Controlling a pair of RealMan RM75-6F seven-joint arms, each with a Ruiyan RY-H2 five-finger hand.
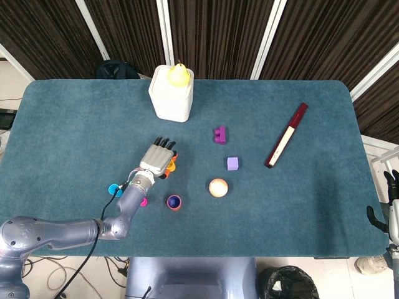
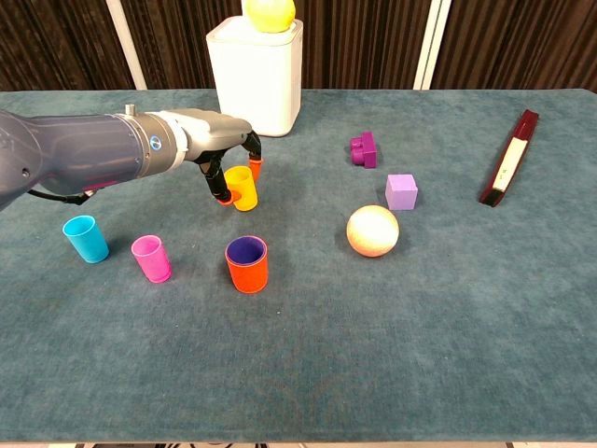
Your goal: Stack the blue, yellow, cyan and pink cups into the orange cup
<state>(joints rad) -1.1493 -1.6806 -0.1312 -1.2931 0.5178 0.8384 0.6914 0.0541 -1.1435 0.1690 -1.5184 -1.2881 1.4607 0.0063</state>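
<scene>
Head view steeply overhead, chest view low (nearer), both sharing table (image 1: 75,124)

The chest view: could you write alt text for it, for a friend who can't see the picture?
A grey robot arm reaches in from the left, its left hand gripping a small yellow cup above a teal table. Nearer the camera stand an orange cup with a blue lining, a pink cup and a cyan cup. A white box, ball and purple blocks lie beyond.

Silver-grey rounded left arm (image 2: 84,163) with a thin black cable; left hand (image 1: 158,160) has dark, orange-tipped fingers (image 2: 224,196).
</scene>
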